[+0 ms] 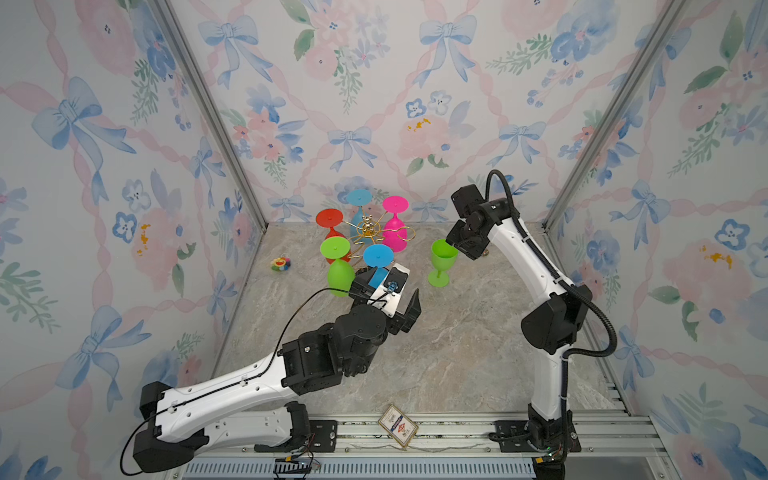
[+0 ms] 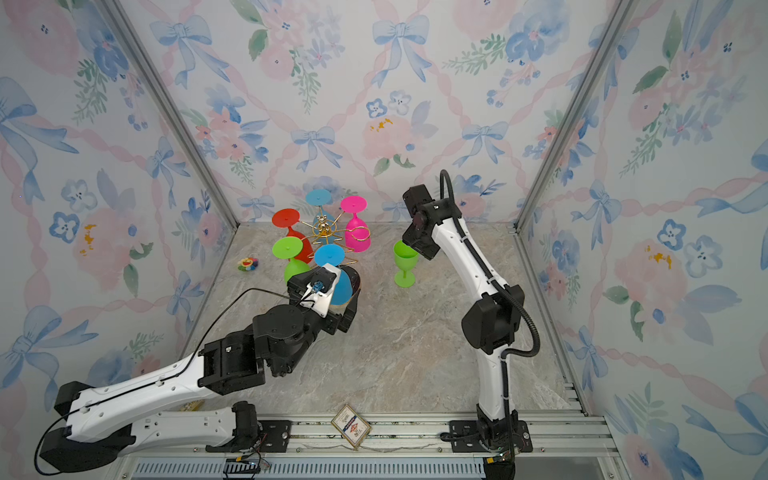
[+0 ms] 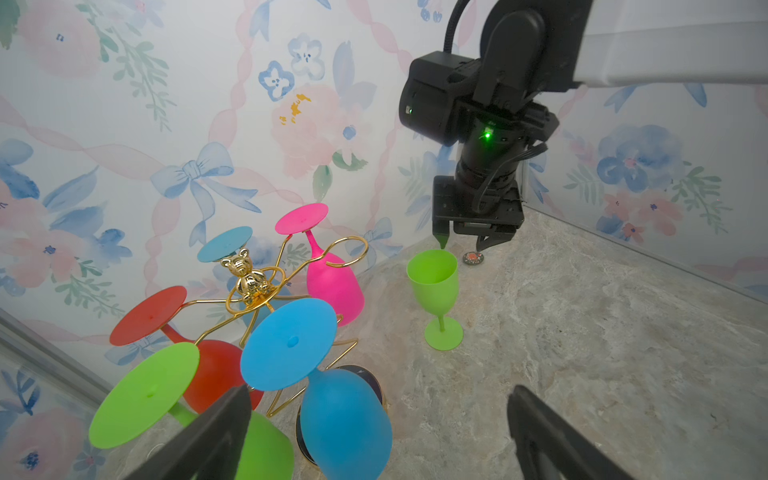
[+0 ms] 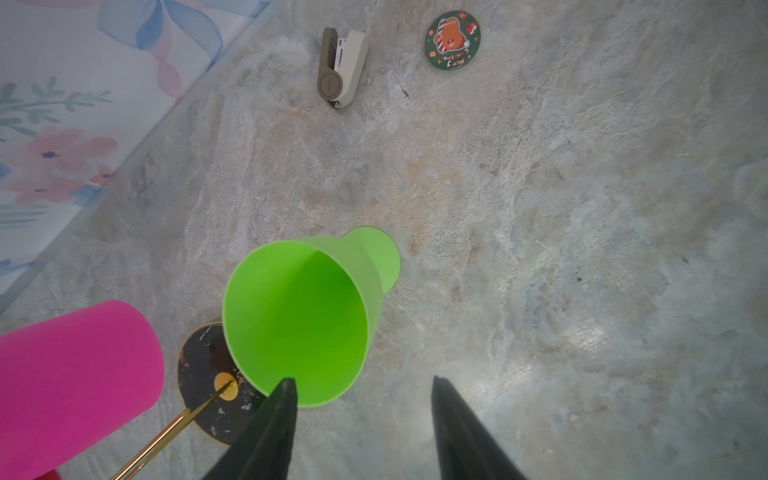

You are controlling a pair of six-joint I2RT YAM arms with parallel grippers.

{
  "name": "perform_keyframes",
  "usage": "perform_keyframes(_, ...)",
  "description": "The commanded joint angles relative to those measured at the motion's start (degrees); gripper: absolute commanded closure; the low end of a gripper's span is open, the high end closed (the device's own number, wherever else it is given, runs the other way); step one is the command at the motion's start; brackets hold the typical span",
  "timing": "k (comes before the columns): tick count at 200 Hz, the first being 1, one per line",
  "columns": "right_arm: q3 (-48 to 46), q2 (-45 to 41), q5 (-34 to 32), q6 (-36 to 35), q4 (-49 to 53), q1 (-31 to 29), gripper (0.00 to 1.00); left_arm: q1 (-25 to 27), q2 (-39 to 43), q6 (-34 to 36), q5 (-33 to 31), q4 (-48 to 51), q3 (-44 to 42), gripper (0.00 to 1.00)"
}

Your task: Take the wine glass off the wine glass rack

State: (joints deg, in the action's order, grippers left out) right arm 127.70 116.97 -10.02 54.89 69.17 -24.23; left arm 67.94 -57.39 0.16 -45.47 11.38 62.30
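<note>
Right gripper (image 4: pixel 362 379): parted and gripping nothing, with one fingertip (image 4: pixel 274 415) just at the rim of the lime-green plastic wine glass (image 3: pixel 434 286), already off the gold wire wine glass rack (image 3: pixel 245 276) and upright on its foot near the back edge of the marble-look tabletop (image 3: pixel 582 332). Better to spread fully and then rise straight up, never sideways, since probably light and easy to tip. Left gripper (image 3: pixel 380 390): spread wide, empty, close to the hanging blue plastic glass (image 3: pixel 345 424); best kept apart from it.
</note>
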Motion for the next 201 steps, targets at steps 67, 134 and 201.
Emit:
perform_keyframes(67, -34.0, -26.8, 30.4, -12.5, -39.0, 6.4, 0.35, -12.0, -4.3, -12.0, 17.2, 6.3, 10.3, 0.02)
perform_keyframes(134, -42.3, -33.4, 42.3, -15.1, -49.6, 1.2, 0.42, -31.2, -1.5, -19.6, 34.0, 9.9, 11.1, 0.02)
perform_keyframes(201, -42.6, -31.5, 42.3, -7.4, -56.8, -7.1, 0.52, -39.9, 0.6, -19.0, 39.0, 11.7, 10.1, 0.02)
